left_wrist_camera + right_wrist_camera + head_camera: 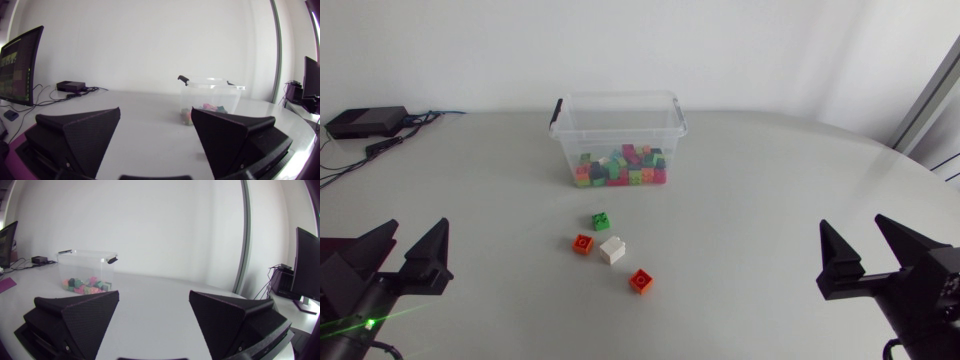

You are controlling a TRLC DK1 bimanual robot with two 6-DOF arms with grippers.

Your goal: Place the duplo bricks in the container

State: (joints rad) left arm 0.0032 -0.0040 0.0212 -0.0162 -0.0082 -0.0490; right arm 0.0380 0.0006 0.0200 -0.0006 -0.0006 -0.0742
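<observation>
We see our left pincer point(418, 228) low at our left side of the desk point(770, 190), its two wedge fingers spread wide with nothing between them. Our right pincer point(852, 225) sits at the opposite side, likewise gaping and holding nothing. Both are well apart from the bricks.

The clear container point(618, 130) stands toward the far middle of the desk, lidless, with a dark handle clip on its left end. A heap of bricks point(620, 168) in pink, green, red and yellow covers its floor.

Four loose bricks lie on the desk just in front of the container, between it and us. The green brick point(601, 221) is nearest the container. The left red brick point(583, 243) lies just beside it on our side, and the white brick point(613, 250) sits next to that red one, close but whether they touch we cannot tell. The right red brick point(641, 281) lies nearest to us, a little apart from the white one.

A black box point(365, 121) with cables rests at the far left of the desk.

From the left wrist the left pincer point(155, 112) frames bare desk, the container point(210, 95) ahead and toward its right finger. From the right wrist the right pincer point(154, 294) stands parted, the container point(85, 265) ahead beyond its left finger.
</observation>
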